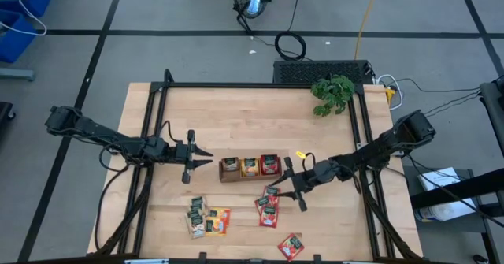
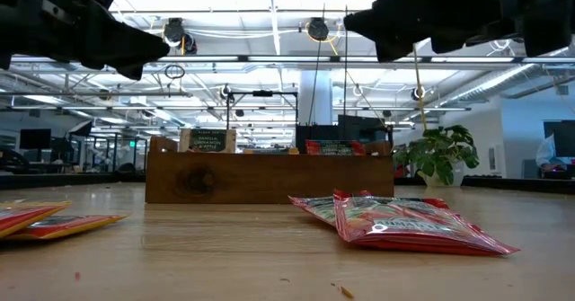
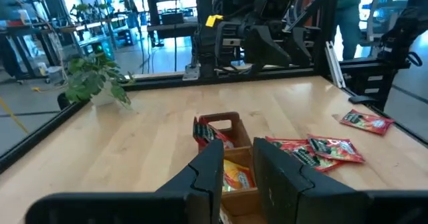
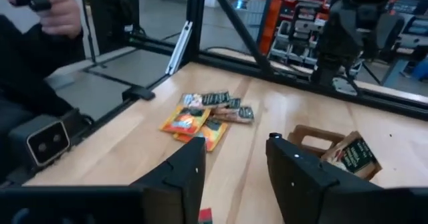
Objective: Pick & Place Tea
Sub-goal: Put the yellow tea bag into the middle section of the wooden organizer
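Note:
The long brown tray (image 1: 249, 168) stands mid-table with tea sachets upright in its three compartments. Loose tea lies flat near the front edge: a green and orange pile (image 1: 205, 217), a red pile (image 1: 268, 206) and a single red sachet (image 1: 290, 247). My left gripper (image 1: 209, 153) hovers level just left of the tray, open, with nothing between its fingers (image 3: 212, 162). My right gripper (image 1: 278, 190) hovers level over the red pile, right of the tray and pointing toward the table's left. It is open and holds nothing (image 4: 234, 177). In the low view both grippers stand well above the tabletop.
A leafy green plant (image 1: 332, 93) stands at the far right corner. A black frame (image 1: 236, 86) runs around the table's edges. In the right wrist view a person's hand (image 4: 57, 11) shows beyond the table's edge. Bare wood lies between the tray and the far edge.

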